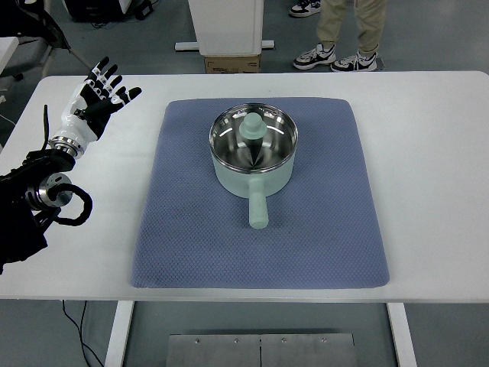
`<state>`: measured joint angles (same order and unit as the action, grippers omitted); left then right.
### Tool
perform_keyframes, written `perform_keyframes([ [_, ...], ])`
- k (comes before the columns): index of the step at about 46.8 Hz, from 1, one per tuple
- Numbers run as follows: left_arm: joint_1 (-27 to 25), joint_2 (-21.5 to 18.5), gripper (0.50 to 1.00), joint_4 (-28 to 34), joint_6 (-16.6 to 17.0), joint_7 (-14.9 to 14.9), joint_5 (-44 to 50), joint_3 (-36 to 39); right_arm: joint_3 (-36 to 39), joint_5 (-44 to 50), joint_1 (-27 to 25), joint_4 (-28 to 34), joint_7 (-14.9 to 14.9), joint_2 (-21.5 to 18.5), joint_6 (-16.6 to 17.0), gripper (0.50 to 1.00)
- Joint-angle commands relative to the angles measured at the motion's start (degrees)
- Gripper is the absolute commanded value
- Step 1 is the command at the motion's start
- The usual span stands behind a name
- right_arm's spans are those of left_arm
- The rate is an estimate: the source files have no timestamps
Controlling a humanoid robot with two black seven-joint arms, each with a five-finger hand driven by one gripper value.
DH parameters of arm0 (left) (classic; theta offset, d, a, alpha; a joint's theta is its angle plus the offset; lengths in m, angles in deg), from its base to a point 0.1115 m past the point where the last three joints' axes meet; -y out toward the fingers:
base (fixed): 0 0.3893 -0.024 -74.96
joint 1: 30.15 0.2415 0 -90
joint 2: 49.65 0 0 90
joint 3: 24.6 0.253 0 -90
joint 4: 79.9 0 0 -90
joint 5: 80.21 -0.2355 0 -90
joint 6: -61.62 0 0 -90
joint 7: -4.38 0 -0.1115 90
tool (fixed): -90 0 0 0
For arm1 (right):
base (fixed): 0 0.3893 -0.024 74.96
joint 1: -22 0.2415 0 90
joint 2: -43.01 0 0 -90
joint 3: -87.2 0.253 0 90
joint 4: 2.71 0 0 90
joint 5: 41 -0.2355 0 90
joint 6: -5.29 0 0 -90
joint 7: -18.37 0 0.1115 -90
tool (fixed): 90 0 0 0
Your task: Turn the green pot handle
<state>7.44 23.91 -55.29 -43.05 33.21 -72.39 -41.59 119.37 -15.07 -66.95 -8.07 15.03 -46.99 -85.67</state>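
Observation:
A pale green pot (253, 153) stands in the middle of a blue-grey mat (258, 191). Its shiny steel inside shows, with a green knob on the clear lid over it. The pot's handle (258, 209) points straight toward the table's near edge. My left hand (99, 95) hovers over the table's far left, well left of the mat, with its fingers spread and holding nothing. The right arm is out of view.
The white table (428, 153) extends to either side of the mat. Beyond the far edge stand a white pedestal with a cardboard box (231, 63) and a person's legs and shoes (340, 46).

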Motion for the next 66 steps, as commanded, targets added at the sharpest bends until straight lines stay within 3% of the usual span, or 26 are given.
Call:
perform_keyframes([
  [1, 0.0, 0.0, 1.000, 0.0, 0.0, 0.0, 0.0, -0.1, 0.0, 0.0, 0.0, 0.0, 0.0, 0.0, 0.0, 1.000],
  [66, 0.2, -0.3, 1.000, 0.0, 0.3, 0.0, 0.4, -0.2, 0.0, 0.0, 0.0, 0.0, 0.0, 0.0, 0.0, 1.000],
])
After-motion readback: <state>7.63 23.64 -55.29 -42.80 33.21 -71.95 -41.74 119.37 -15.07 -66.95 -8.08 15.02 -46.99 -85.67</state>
